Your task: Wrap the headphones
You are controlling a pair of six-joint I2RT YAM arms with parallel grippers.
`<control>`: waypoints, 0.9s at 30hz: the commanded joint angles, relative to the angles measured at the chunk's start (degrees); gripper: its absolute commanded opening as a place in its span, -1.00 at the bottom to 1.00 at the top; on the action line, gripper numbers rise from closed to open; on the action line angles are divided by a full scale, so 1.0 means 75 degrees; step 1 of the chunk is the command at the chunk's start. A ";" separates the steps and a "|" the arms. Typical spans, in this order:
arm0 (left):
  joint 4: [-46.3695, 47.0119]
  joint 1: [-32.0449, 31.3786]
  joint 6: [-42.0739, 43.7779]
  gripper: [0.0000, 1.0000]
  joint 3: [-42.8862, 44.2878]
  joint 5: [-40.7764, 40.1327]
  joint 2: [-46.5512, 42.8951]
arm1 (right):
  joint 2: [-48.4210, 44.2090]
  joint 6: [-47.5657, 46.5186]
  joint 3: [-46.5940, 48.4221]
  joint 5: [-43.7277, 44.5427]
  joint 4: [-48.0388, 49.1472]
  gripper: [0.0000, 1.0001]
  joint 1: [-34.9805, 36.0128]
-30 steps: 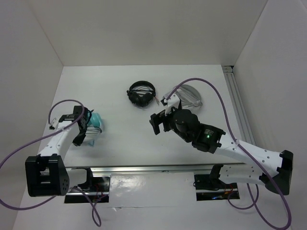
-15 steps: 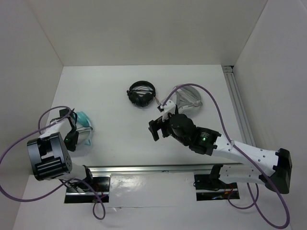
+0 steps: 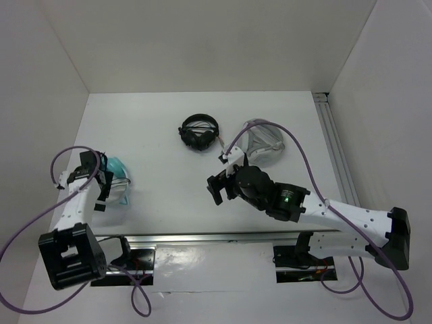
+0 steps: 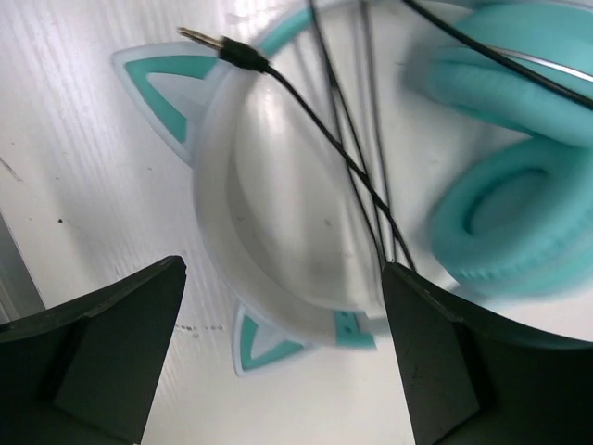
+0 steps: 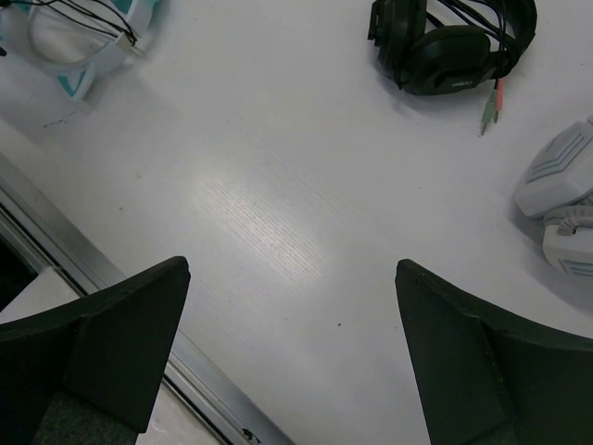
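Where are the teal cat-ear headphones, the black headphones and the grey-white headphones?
teal cat-ear headphones (image 4: 451,236): left wrist view, on an ear cushion.
black headphones (image 5: 445,60): right wrist view, on an ear cup.
grey-white headphones (image 5: 561,167): right wrist view, on an ear cup.

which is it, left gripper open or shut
Open: the left gripper has its jaws wide apart over the headphones, clamping nothing.

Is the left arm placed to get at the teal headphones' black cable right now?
Probably yes: the left gripper hangs open right above the headphones. The cable lies bare across the headband between its fingers, with nothing covering it.
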 commanded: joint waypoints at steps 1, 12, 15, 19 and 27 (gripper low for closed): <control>-0.0444 -0.0336 0.0351 1.00 0.0495 0.0054 -0.0603 | -0.0237 0.0190 0.0525 0.0406 -0.0282 0.99 0.0141; -0.1413 -0.2008 0.5062 1.00 0.2978 0.1334 -0.3779 | -0.0728 0.0859 0.3102 0.2996 -0.3223 0.99 0.0657; -0.1697 -0.2223 0.5308 1.00 0.4252 0.1869 -0.4318 | -0.0917 0.0859 0.4180 0.3207 -0.4044 0.99 0.0657; -0.1768 -0.2224 0.5309 1.00 0.5518 0.2397 -0.5010 | -0.1338 0.0859 0.4955 0.3208 -0.4642 0.99 0.0657; -0.2424 -0.2224 0.5813 1.00 0.6940 0.2436 -0.5585 | -0.2040 0.1034 0.5637 0.2903 -0.5475 0.99 0.0575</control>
